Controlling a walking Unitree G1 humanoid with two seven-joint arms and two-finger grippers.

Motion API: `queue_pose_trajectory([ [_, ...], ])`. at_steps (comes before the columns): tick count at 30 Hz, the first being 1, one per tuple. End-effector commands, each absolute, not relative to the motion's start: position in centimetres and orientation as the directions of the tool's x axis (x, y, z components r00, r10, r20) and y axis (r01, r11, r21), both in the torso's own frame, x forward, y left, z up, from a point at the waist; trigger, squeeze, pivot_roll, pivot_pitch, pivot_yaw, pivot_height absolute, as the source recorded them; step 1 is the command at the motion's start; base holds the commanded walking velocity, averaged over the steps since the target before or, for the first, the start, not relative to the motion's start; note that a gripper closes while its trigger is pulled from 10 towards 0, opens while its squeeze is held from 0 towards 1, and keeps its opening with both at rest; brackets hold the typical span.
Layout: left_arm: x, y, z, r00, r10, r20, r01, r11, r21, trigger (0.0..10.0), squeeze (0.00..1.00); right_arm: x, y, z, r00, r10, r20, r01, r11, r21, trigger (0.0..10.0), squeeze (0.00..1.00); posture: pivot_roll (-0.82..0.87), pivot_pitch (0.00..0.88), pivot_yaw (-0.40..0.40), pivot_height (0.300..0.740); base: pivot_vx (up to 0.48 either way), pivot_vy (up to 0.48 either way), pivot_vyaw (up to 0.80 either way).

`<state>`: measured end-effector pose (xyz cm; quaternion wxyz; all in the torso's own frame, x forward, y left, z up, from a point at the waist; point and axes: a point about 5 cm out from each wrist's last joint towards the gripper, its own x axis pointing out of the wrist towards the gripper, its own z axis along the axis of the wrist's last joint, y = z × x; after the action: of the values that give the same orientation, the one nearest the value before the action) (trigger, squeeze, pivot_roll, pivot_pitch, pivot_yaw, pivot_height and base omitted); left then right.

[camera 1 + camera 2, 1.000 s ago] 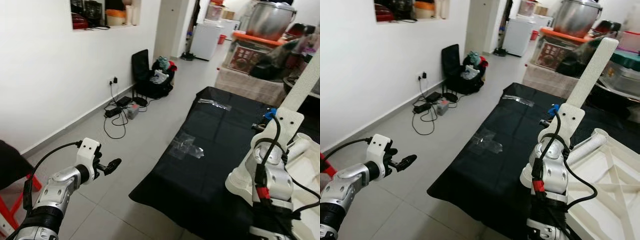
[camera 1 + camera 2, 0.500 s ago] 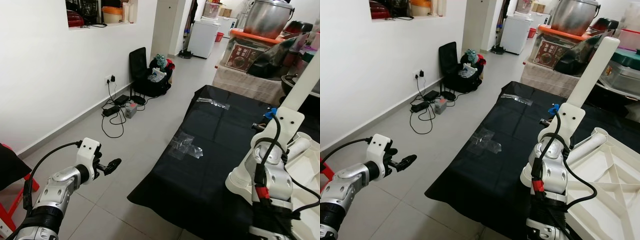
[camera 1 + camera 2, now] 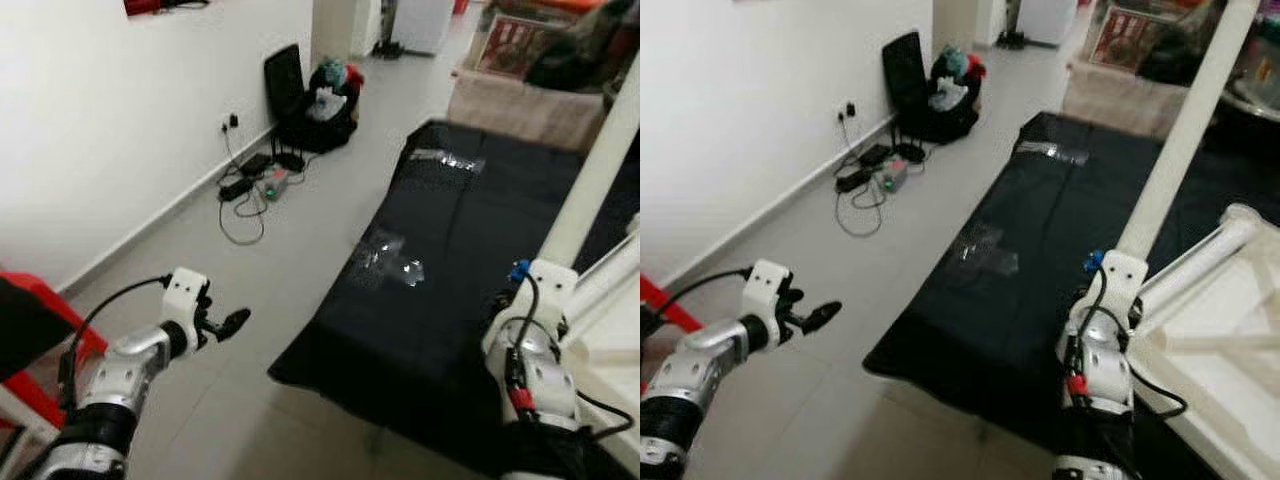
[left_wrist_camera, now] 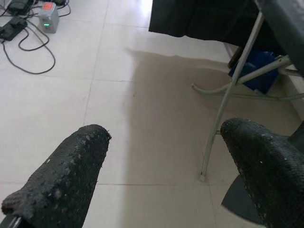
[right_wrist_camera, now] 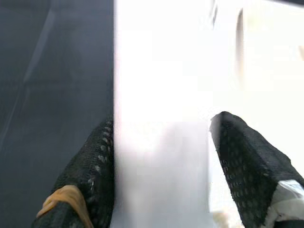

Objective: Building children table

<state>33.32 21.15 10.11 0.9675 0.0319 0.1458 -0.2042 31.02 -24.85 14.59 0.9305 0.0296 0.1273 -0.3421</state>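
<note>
Right gripper (image 5: pixel 159 190): its two black fingers are closed on a long white table leg (image 3: pixel 1185 140), one finger on each side of it, and the leg is held at a slant, pointing forward over the table.

Left gripper (image 3: pixel 232 322): it is held out over the floor (image 3: pixel 290 240), well apart from the work; in its wrist view the fingers stand wide apart and hold nothing.

Table top (image 3: pixel 1230 370): a white plastic top lies upside down on the black cloth (image 3: pixel 1040 260), at the robot's right side, with its ribs facing up.

Second leg (image 3: pixel 1200 262): another white tube lies near the corner of the table top. I cannot tell if it is already fixed in a socket or only rests there.

Done so far: it seems that the parts are brought to the work surface and one leg is picked up.

Left to do: in my judgement most of the building remains. The held leg is not yet put into a corner of the top, the other legs must follow, and then the table must be turned onto its feet.

Other things: cables and a charger (image 3: pixel 255 185) lie on the floor by the wall, and a dark bag (image 3: pixel 325 95) with clothes is behind them.
</note>
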Motion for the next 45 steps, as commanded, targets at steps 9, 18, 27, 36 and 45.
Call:
queue_pose_trajectory([
  [9, 33.3, 21.7, 10.0, 0.869, -0.381, -0.315, 0.409, 0.912, 0.025, 10.0, 0.00, 30.4, -26.1, 14.1, 0.714, -0.649, -0.263, 0.664, 0.747, -0.039, 10.0, 0.02, 0.04, 0.000, -0.077, 0.740, 0.000, 0.000, 0.00],
  [18, 33.6, 22.1, 10.6, 0.888, -0.357, -0.291, 0.386, 0.921, 0.048, 10.0, 0.00, 31.1, -25.8, 15.1, 0.759, -0.606, -0.239, 0.630, 0.776, 0.033, 10.0, 0.04, 0.04, 0.000, -0.074, 0.740, 0.000, 0.000, 0.00],
  [27, 34.7, 23.8, 14.4, 0.962, -0.259, -0.090, 0.269, 0.955, 0.125, 10.0, 0.00, 31.8, -24.5, 18.6, 0.837, -0.546, -0.041, 0.547, 0.832, 0.098, 10.0, 1.00, 0.04, 0.000, -0.074, 0.740, 0.000, 0.000, 0.00],
  [36, 34.8, 25.1, 17.3, 0.975, -0.208, 0.077, 0.202, 0.977, 0.073, 10.0, 0.00, 31.5, -22.7, 20.3, 0.875, -0.467, 0.125, 0.462, 0.884, 0.073, 10.0, 1.00, 0.05, 0.000, -0.074, 0.740, 0.000, 0.000, 0.00],
  [45, 34.3, 23.5, 16.8, 0.962, -0.259, 0.088, 0.255, 0.966, 0.047, 10.0, 0.00, 31.3, -21.2, 21.5, 0.898, -0.375, 0.230, 0.371, 0.927, 0.062, 10.0, 1.00, 0.06, 0.000, -0.073, 0.740, 0.000, 0.000, 0.00],
])
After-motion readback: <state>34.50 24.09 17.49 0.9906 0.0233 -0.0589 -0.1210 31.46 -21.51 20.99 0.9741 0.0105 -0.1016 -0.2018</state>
